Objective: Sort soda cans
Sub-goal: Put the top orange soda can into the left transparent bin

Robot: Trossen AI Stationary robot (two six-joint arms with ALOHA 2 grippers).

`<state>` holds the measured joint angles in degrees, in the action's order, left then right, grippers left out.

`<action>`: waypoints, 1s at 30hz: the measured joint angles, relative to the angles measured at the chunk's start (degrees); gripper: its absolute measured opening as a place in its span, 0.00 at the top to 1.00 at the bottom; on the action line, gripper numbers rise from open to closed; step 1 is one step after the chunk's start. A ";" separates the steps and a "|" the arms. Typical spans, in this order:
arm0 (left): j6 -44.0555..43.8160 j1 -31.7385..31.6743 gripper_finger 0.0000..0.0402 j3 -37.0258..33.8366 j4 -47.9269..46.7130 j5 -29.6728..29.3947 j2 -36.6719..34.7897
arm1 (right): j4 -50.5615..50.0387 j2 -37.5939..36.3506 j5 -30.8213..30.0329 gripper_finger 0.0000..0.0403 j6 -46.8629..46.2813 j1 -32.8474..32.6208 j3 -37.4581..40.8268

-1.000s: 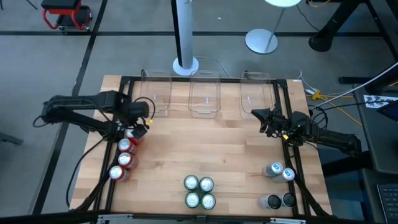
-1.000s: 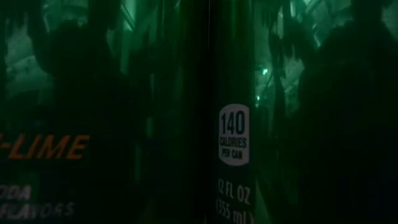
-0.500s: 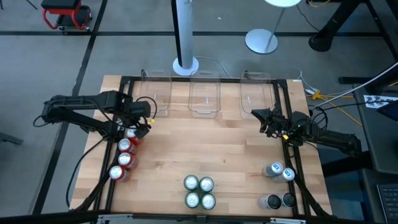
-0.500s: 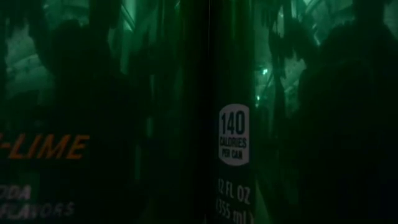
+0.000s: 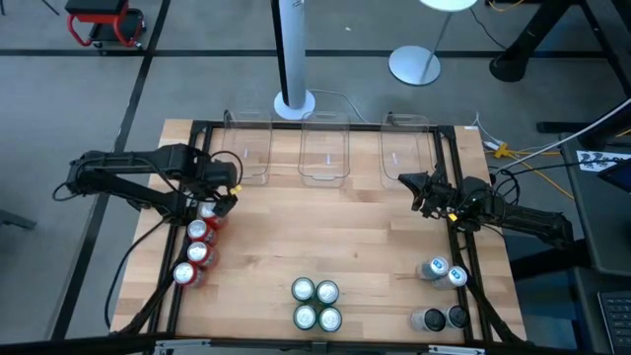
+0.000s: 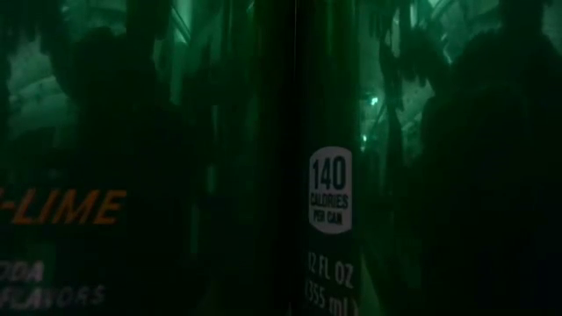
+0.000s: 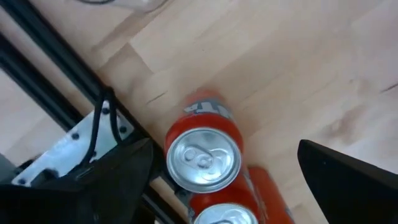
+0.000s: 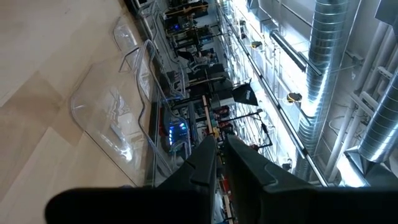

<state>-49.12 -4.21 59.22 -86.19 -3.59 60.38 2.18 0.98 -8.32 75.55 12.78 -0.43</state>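
Soda cans: high view, red cans (image 5: 197, 247) lining the table's (image 5: 365, 227) left edge, green cans (image 5: 315, 304) standing front centre, and the right gripper (image 5: 412, 185) waiting, pressed together. Left wrist view, the left gripper (image 7: 224, 180), spread, straddling the end red can (image 7: 203, 157); neighbouring can touching, both standing upright.

Counter (image 5: 365, 227) centre bare wood, wide passage. Red cans (image 5: 197, 247) in row along 9 o'clock edge, touching; left gripper (image 5: 219, 200) over row's far end, jaws wide either side of top can (image 7: 203, 157). Green cans (image 5: 315, 304) block 6 o'clock. Dark cans (image 5: 441, 294) crowd 4 o'clock. Clear bins (image 5: 323, 148) line 12 o'clock edge. Right gripper (image 5: 419, 192) at 2 o'clock, jaws closed.
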 joint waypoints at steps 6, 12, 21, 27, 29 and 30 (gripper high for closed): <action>-1.67 0.28 0.04 0.00 0.06 -2.88 -0.04 | -0.13 0.01 0.37 0.91 0.04 0.00 0.02; -3.06 3.29 0.04 -0.34 3.76 -3.00 0.05 | -0.16 0.01 0.37 0.91 0.83 0.00 0.02; -9.03 5.38 0.04 -6.11 2.13 -1.54 -0.02 | -0.18 0.02 0.40 0.91 0.85 0.00 0.02; -9.23 5.38 0.04 -9.95 5.57 1.87 -0.35 | -0.19 0.02 0.40 0.91 0.84 0.00 0.02; -9.18 5.36 0.04 -10.87 6.09 1.16 -0.35 | -0.19 0.02 0.40 0.91 0.83 0.00 0.01; -9.29 5.35 0.04 -11.53 6.12 1.01 -0.35 | -0.20 0.02 0.40 0.91 0.83 0.00 0.02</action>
<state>-58.41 1.15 47.69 -80.07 -2.58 60.03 1.98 0.99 -7.92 76.38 12.78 -0.40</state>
